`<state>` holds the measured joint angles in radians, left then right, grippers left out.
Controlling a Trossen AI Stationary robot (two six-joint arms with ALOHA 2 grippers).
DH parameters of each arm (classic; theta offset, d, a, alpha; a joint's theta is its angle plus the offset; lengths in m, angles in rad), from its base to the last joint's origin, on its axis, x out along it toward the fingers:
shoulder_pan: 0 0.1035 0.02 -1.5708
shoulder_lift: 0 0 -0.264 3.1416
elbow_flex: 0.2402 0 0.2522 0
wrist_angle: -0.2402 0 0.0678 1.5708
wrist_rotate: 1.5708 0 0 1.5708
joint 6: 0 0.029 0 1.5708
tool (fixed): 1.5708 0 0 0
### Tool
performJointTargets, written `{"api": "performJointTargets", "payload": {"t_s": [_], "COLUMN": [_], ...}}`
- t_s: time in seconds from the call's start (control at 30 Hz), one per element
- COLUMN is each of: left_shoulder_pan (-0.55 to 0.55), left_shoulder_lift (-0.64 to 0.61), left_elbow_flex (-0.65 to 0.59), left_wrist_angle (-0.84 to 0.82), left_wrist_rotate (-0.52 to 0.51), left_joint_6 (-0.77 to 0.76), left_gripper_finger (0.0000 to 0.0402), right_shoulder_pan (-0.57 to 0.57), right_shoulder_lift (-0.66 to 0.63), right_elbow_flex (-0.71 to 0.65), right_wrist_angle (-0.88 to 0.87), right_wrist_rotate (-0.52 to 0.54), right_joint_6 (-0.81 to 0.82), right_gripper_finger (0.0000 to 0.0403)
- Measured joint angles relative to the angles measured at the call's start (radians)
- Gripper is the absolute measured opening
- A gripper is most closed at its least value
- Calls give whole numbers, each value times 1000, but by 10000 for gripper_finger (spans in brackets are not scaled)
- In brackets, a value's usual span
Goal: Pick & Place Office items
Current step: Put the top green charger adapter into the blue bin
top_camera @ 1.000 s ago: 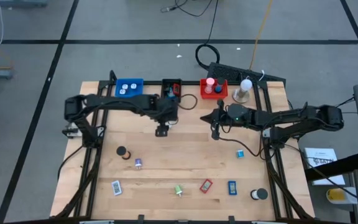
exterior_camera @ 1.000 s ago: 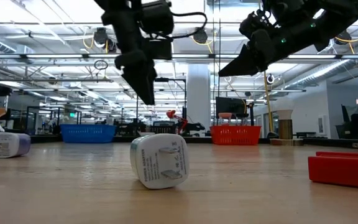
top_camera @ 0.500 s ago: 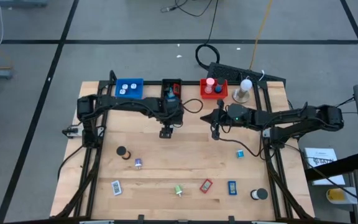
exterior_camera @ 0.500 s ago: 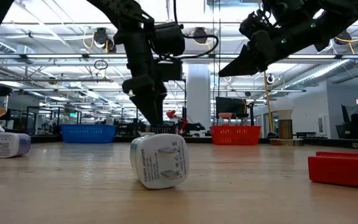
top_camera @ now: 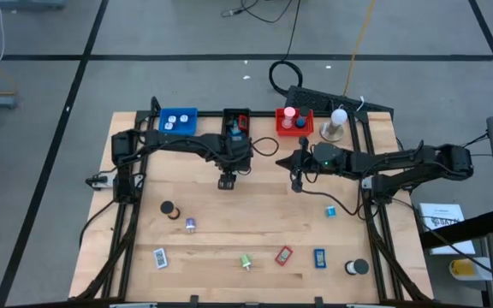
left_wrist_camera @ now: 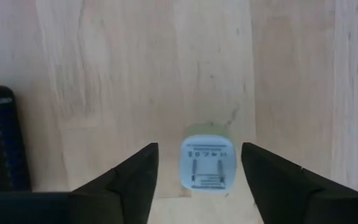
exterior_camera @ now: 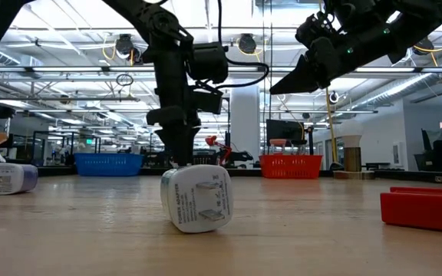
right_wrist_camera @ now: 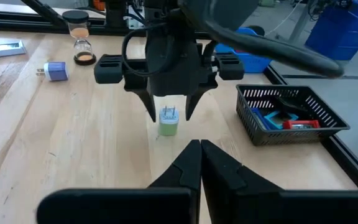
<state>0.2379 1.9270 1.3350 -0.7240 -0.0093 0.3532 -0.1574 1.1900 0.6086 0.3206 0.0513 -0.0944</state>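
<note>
A small green plug adapter [left_wrist_camera: 207, 163] stands on the wooden table [top_camera: 255, 214] with its white pronged face up. My left gripper [left_wrist_camera: 200, 163] hangs over it, pointing down, open, with one finger on either side of the plug and a gap to each. The right wrist view shows the same: the left gripper [right_wrist_camera: 169, 111] astride the plug [right_wrist_camera: 168, 122]. My right gripper [top_camera: 296, 184] is shut on nothing and waits above the table's middle right. Other office items lie near the front: a purple plug [top_camera: 191, 225], a second green plug [top_camera: 246, 262], a red item [top_camera: 283, 255].
Blue tray [top_camera: 178, 121], black mesh tray [top_camera: 236, 122] and red tray [top_camera: 294, 121] line the far edge, with a white ball-topped stand [top_camera: 338, 122] beside them. A black cylinder [top_camera: 168, 208], a teal piece [top_camera: 330, 210] and a blue card [top_camera: 319, 257] lie scattered.
My left gripper has come down toward the table, and slightly toward its right edge, until its fingers stand low around the green plug. The plug has not moved.
</note>
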Motion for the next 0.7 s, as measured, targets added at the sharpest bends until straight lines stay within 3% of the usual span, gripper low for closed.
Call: {"api": "performJointTargets", "payload": {"t_s": [0.7], "left_shoulder_pan": [-1], "left_shoulder_lift": [0], "left_elbow_flex": [-18], "left_wrist_angle": [18], "left_wrist_rotate": [6], "left_joint_6": [-5], "left_gripper_finger": [178], "right_shoulder_pan": [0], "right_shoulder_lift": [0], "right_elbow_flex": [0], "right_wrist_angle": [0], "right_wrist_rotate": [0], "right_joint_6": [-4], "right_gripper_finger": [2]}}
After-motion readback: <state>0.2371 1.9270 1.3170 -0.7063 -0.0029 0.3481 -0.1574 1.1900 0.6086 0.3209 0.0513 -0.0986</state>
